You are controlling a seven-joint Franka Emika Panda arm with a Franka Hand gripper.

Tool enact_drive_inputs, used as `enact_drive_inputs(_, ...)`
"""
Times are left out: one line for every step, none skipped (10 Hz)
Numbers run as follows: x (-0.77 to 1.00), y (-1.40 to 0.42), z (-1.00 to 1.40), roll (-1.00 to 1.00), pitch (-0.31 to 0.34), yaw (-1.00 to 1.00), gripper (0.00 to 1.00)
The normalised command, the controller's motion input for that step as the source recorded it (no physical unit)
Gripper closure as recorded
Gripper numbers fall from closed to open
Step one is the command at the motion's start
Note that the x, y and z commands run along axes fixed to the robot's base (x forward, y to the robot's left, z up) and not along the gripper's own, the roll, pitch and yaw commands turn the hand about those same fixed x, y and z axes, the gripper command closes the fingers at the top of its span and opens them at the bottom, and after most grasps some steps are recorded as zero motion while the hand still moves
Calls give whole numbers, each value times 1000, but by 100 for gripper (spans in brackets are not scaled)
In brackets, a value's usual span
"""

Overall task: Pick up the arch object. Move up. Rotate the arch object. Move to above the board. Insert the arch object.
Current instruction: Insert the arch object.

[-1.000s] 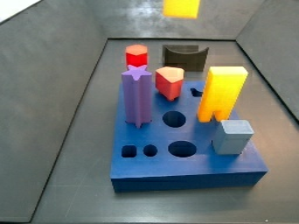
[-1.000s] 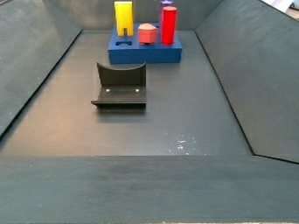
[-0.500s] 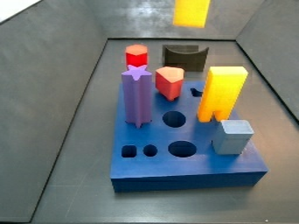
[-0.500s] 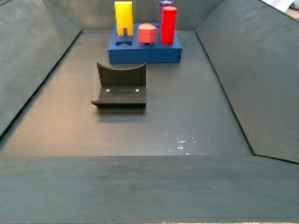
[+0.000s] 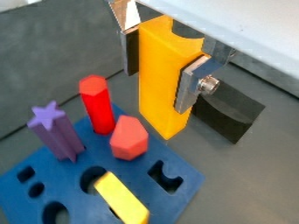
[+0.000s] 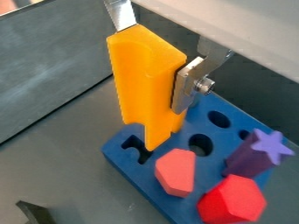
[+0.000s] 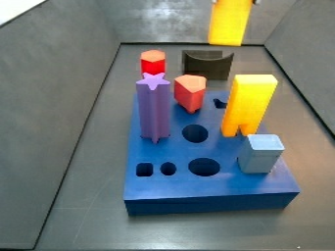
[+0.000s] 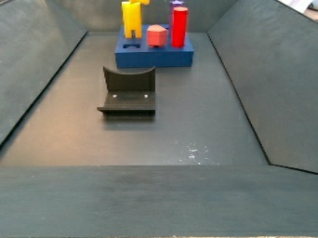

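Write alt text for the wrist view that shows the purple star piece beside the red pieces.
The gripper holds the arch object upright between its silver fingers, high above the board. On the board stand a purple star piece and two red pieces.

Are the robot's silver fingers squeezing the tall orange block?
Touching. In both wrist views the gripper has its silver fingers pressed flat against the sides of the arch object, holding it above the board.

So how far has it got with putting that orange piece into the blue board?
Picked up and lifted: the hand grips the arch object between its fingers, upright in the air. In both wrist views it hangs over the board, near a slot at the edge. Left: lowering it in and letting go.
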Motion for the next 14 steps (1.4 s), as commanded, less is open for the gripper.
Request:
enact_drive_inputs(546,0,-451,0,0,497,100)
enact_drive_inputs(317,-163,-654,109,-37,503,100)
enact_drive_inputs(240,-357,-769,250,0,480,100)
enact_drive_inputs(154,-246,-580,164,0,129,100)
enact_drive_inputs(120,-157,-314,214,30,0,100)
enact_drive_inputs(83,-160,-151,437,144,23,100)
enact_drive_inputs(57,-151,-191,427,133,23,100)
enact_drive_inputs(20,-94,-280,260,54,0,100)
enact_drive_inputs(0,-14,-334,107,0,0,100)
enact_drive_inputs(0,0,-371,23,-37,31,100)
enact_drive_inputs(71,0,-366,14,-1,83,100)
enact_drive_inputs(160,0,-494,-43,-43,71,100)
enact_drive_inputs(211,0,-431,-10,-30,43,100)
enact_drive_inputs(249,0,-134,0,7,0,100)
